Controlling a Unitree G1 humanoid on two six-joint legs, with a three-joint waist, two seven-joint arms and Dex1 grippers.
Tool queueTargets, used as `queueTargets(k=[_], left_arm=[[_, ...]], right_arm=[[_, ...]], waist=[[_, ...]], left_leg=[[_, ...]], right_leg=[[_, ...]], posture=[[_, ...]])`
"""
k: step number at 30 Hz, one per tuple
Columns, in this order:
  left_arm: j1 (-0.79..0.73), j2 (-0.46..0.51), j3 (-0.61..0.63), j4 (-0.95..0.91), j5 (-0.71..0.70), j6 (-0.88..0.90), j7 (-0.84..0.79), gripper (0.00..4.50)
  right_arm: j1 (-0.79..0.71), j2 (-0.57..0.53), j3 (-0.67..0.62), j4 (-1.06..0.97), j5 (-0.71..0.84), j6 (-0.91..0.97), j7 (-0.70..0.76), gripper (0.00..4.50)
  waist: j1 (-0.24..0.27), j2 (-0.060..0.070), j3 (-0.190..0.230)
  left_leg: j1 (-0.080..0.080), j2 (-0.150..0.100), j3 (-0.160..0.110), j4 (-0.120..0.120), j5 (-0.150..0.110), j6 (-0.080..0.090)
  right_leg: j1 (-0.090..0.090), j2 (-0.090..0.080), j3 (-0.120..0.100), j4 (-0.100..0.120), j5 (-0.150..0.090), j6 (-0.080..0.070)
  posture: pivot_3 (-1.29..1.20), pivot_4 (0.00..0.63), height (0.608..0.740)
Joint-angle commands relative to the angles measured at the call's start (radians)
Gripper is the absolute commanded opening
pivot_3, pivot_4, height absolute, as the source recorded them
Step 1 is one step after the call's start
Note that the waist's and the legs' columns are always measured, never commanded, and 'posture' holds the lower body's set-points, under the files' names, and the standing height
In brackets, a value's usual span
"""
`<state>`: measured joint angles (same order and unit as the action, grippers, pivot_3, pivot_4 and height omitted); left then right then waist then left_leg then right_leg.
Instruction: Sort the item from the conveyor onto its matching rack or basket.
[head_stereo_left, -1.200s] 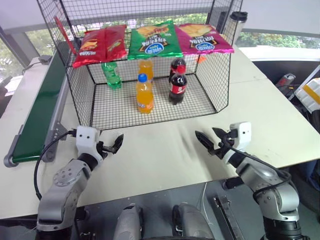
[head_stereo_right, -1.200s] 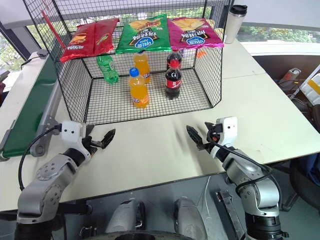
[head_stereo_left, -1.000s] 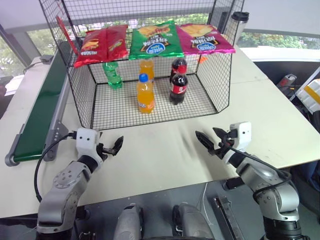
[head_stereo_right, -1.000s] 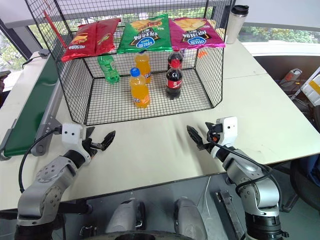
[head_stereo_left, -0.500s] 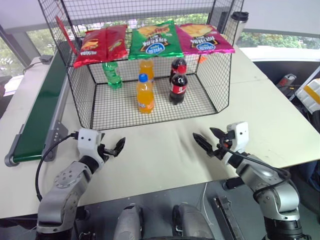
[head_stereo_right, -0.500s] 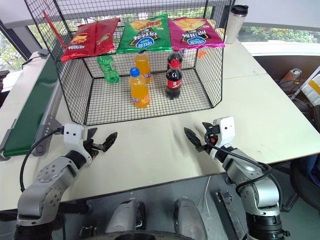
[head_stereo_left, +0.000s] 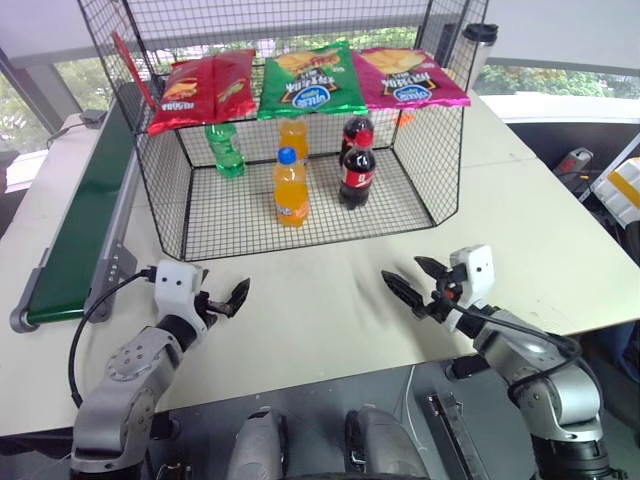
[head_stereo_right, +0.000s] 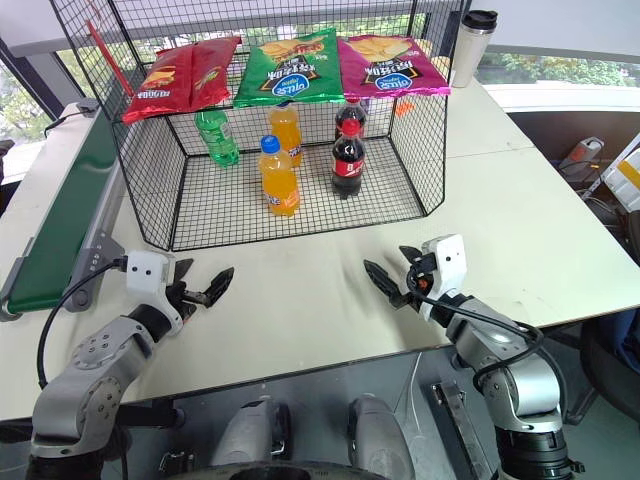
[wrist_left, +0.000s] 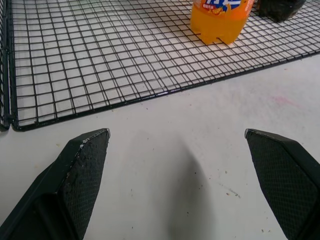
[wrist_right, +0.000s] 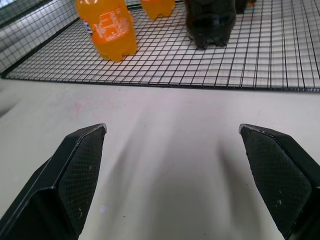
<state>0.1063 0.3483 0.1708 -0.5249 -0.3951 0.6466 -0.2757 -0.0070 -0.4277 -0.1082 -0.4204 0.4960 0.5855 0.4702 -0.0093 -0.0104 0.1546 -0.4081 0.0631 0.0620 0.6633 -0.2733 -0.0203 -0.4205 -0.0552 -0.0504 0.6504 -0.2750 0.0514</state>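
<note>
Currently the green soda bottle (head_stereo_left: 224, 150) stands upright inside the black wire cage (head_stereo_left: 170, 195), in its back left corner, under the edge of the red chip bag (head_stereo_left: 200, 90) that lies on the cage's top. 2 orange soda bottles (head_stereo_left: 289, 187) stand near the middle of the mesh floor, one behind the other, and 2 cola bottles (head_stereo_left: 357, 176) stand just to their right, likewise one behind the other. A green chip bag (head_stereo_left: 307, 80) and a pink chip bag (head_stereo_left: 407, 78) lie beside the red one. The dark green conveyor (head_stereo_left: 82, 220) runs along the left side of the table (head_stereo_left: 320, 300), just beside the cage, its belt bare. Both arms hover over the table in front of the cage: the left gripper (head_stereo_left: 238, 295) has its fingers spread wide and grasps nothing, and the right gripper (head_stereo_left: 412, 280) is likewise released, fingers apart over bare tabletop. A lidded travel cup (head_stereo_right: 468, 46) stands behind the cage's right rear corner
</note>
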Motion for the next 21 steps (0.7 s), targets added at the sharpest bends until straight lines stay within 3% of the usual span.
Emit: queueTargets(k=[1, 11, 21], left_arm=[[-0.008, 0.034, 0.028, -0.077, 0.000, -0.001, -0.001, 4.50], [-0.055, 0.026, 0.183, -0.150, -0.053, 0.083, 0.105, 4.50], [-0.074, -0.016, 0.373, -0.069, -0.062, 0.075, 0.221, 4.50]], right_arm=[[-0.002, -0.086, 0.066, -0.036, -0.093, -0.090, 0.077, 4.42], [-0.049, -0.145, 0.088, -0.059, -0.097, -0.208, 0.214, 4.42], [-0.143, -0.120, 0.153, -0.078, -0.068, -0.121, 0.218, 4.42]], waist=[[0.000, 0.000, 0.000], [0.000, 0.000, 0.000], [-0.001, -0.004, 0.002]], left_leg=[[0.000, 0.000, 0.000, 0.000, 0.000, 0.000], [0.000, 0.000, 0.000, 0.001, 0.000, 0.000], [0.002, 0.000, -0.001, 0.002, 0.000, 0.000]], right_leg=[[0.000, 0.000, 0.000, 0.000, 0.000, 0.000], [0.001, 0.001, 0.000, 0.000, 0.000, 0.000], [0.002, 0.001, 0.000, 0.002, 0.000, 0.000]], posture=[[0.00, 0.150, 0.740], [0.00, 0.150, 0.740], [0.00, 0.150, 0.740]])
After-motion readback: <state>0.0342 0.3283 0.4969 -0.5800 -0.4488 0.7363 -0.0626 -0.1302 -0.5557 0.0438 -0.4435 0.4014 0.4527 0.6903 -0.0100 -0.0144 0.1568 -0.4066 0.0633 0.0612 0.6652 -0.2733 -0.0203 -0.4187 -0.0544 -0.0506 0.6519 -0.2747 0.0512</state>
